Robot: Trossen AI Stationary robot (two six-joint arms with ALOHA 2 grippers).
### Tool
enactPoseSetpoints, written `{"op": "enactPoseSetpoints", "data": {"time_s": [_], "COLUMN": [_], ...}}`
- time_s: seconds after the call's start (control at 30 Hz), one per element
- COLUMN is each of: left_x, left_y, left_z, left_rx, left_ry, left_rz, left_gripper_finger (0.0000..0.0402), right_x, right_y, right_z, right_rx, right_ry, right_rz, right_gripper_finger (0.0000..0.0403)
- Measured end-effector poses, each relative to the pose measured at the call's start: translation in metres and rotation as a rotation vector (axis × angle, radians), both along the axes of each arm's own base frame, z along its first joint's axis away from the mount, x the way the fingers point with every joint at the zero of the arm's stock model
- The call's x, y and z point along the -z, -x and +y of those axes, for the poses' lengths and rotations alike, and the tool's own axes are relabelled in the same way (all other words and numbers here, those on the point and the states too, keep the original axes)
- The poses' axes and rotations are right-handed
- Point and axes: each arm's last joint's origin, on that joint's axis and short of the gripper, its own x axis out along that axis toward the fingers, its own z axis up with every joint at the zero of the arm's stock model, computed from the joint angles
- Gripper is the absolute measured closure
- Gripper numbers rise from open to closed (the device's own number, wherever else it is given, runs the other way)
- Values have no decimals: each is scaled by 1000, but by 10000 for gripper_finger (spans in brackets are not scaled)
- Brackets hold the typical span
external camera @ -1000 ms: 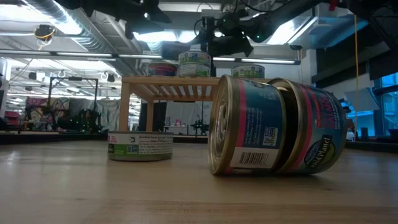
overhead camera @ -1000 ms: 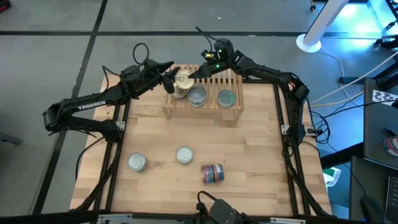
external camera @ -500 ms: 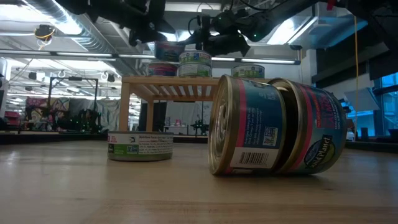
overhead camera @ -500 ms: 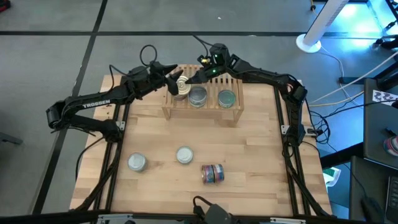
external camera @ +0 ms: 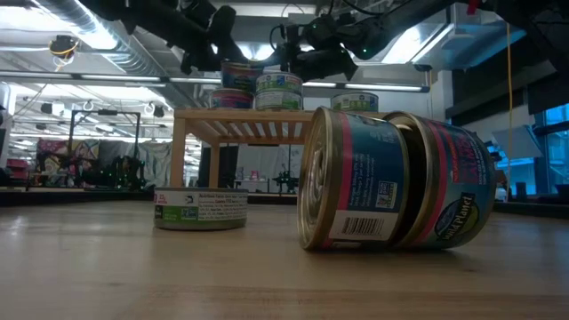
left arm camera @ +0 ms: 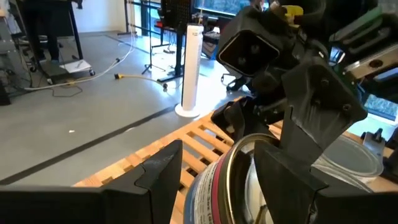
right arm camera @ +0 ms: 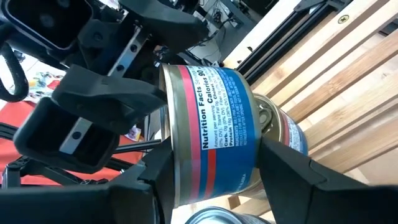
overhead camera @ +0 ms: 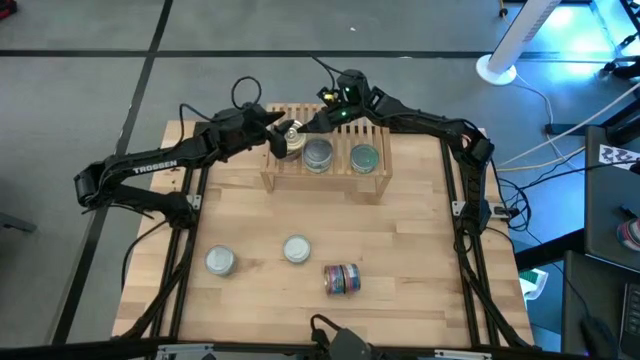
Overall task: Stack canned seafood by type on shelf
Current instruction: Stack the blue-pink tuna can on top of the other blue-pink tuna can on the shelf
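Tins sit in several spots: on the shelf, a low wooden slatted rack at the far side of the desk, a grey tin and a teal tin rest side by side, and at the shelf's left end a blue-red tin is lifted over another blue-red tin that lies on the slats. Both end effectors meet at this lifted tin. The right end effector grasps it, its fingers pressed to the tin's flat ends, as the right wrist view shows. The left end effector also has a finger on either side of a blue-red tin with its gold rim showing; whether it truly presses on it cannot be told. From the low view the lifted tin hangs tilted above the stack on the shelf. Nearer the front of the desk stand two silver-lidded tins and, upright and apart, and beside them two blue-red tins lie on their sides, end to end.
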Motion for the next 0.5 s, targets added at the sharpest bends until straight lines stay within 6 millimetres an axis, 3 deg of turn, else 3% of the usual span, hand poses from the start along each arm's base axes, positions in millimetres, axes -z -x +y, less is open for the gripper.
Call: {"op": "enactPoseSetpoints", "data": {"time_s": [0.5], "left_x": [4], "left_y": [1], "left_z": [-1], "left_rx": [2], "left_ry": [22], "left_rz": [38], "left_gripper_finger": [222], "right_x": [0], "right_y": [0], "right_z": [0], "right_rx": [11], "right_ry": [2], "right_rz": [5], "right_gripper_finger": [205]}}
